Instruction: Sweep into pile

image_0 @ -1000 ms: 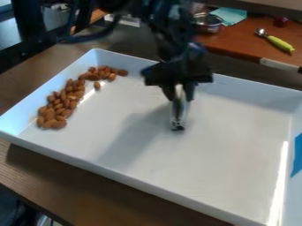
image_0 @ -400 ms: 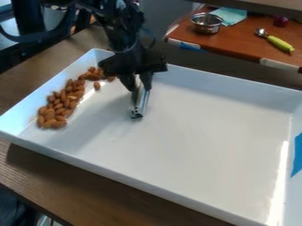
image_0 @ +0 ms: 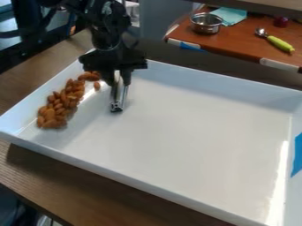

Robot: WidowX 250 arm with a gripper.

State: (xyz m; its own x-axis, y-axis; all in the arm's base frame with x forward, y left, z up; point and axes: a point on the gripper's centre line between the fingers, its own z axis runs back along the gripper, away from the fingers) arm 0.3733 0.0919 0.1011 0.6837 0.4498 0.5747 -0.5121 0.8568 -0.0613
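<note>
Above white, glossy rectangular tray [image_0: 194, 137]: black two-finger pincer [image_0: 120, 81], closed around slim shiny metal tool [image_0: 118, 99].
Along left wall [image_0: 34, 100]: brown oval almonds [image_0: 59, 104], bunched in a long band.

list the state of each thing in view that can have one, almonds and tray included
almonds, bunched in a loose strip along the tray's picture-left side, one slightly apart
white tray, upright, open on top
gripper, closed on the metal tool
metal tool, held with its end pointing down
steel bowl, upright, uncovered
green-handled scoop, lying down
teal cloth, lying spread
</note>
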